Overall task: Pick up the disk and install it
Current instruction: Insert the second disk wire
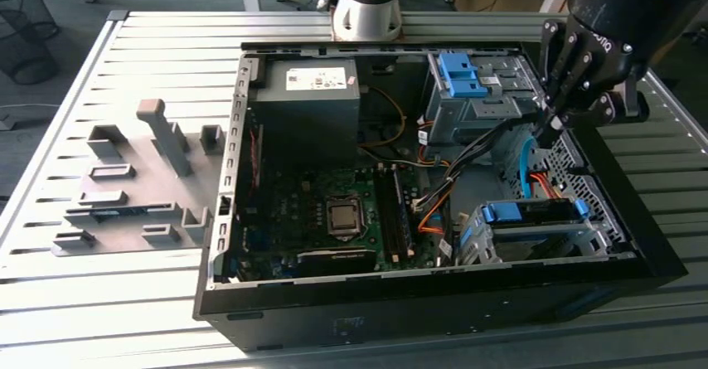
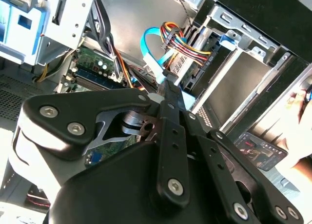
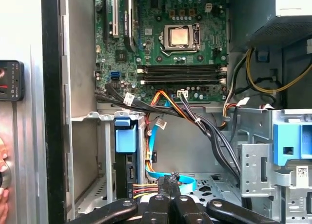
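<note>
The claw (image 1: pixel 551 123) hangs inside the open computer case (image 1: pixel 443 307), its black fingers (image 3: pixel 168 182) drawn narrow, tips together. I cannot tell whether they pinch anything. Right at the tips runs a light blue flat cable (image 3: pixel 151 151), looping up past the claw in the second wrist view (image 2: pixel 151 50). A bundle of red, yellow and black wires (image 3: pixel 144 189) lies just beside it.

A short way beyond the tips, against the case wall, stands a metal drive cage (image 1: pixel 487 240). The disk (image 1: pixel 533 212) sits in this cage, its blue rail uppermost in the exterior view and its dark edge under the blue tab in the first wrist view (image 3: pixel 126 138).

Close on the claw's other side is a second cage carrying a bright blue bracket (image 1: pixel 459 75).

Farther off lies the green motherboard (image 3: pixel 180 38), with black cables (image 3: pixel 209 129) crossing toward the claw. Past it is the dark grey power supply (image 1: pixel 307 95).

Outside the case, a person's hand (image 2: pixel 298 136) rests by a small dark device (image 2: pixel 256 148) on the case's far side from the power supply.

Farthest from the claw, a grey fixture plate (image 1: pixel 133 186) lies on the slatted tabletop (image 1: pixel 66 311).
</note>
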